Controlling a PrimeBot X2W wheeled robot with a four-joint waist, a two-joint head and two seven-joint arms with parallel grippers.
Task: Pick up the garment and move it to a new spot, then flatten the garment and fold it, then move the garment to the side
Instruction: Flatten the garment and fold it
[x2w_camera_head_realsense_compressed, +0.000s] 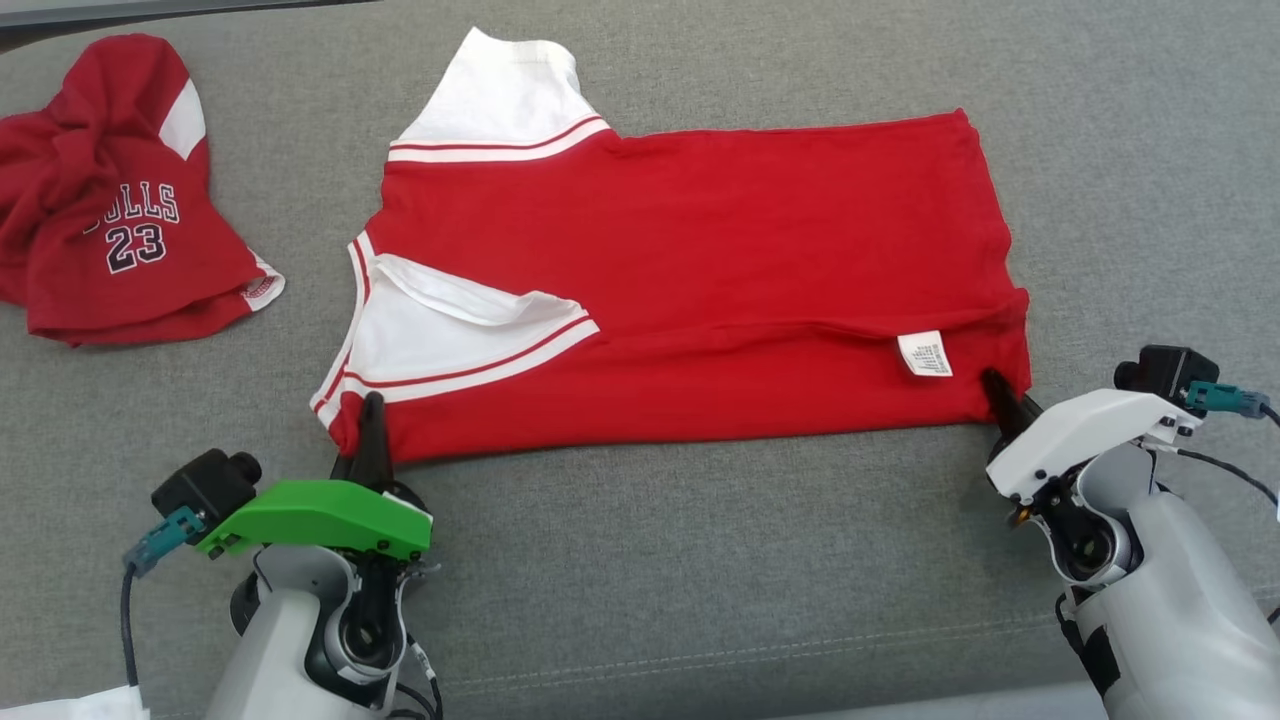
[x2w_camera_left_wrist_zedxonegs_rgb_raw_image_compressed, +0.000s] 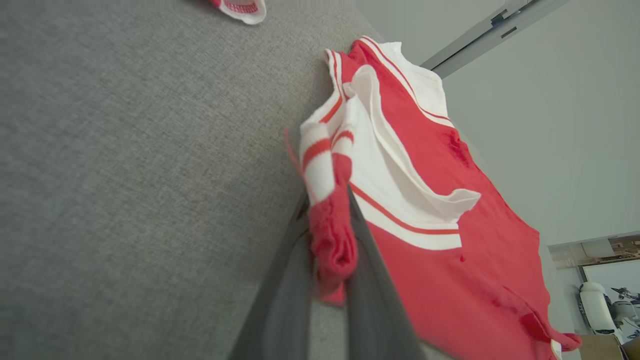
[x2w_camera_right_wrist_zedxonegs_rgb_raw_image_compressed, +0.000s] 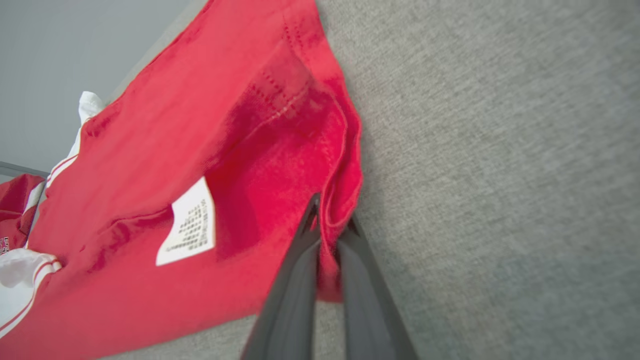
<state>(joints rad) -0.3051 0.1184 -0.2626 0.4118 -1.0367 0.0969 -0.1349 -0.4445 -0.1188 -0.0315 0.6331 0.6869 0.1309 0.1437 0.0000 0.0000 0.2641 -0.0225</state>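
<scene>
Two red shirts: the garment (x2w_camera_head_realsense_compressed: 700, 250) flat, a crumpled Bulls jersey (x2w_camera_head_realsense_compressed: 110, 220) off left. Left claw (x2w_camera_head_realsense_compressed: 372, 405) and right claw (x2w_camera_head_realsense_compressed: 994, 382) pinch its near corners.

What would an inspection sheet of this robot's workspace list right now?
Surface: grey woven fabric cushion, stitched seam near the front.
Job's things: red cotton shirt with white sleeves, spread flat, near edge folded over, white care label showing.
Clutter: crumpled red jersey printed 23, far left, apart from the shirt.
Grippers: left gripper shut on the shirt's near left corner; right gripper shut on its near right corner.
Cables: dark cable at the left wrist; another at the right.
Surroundings: pale wall.
</scene>
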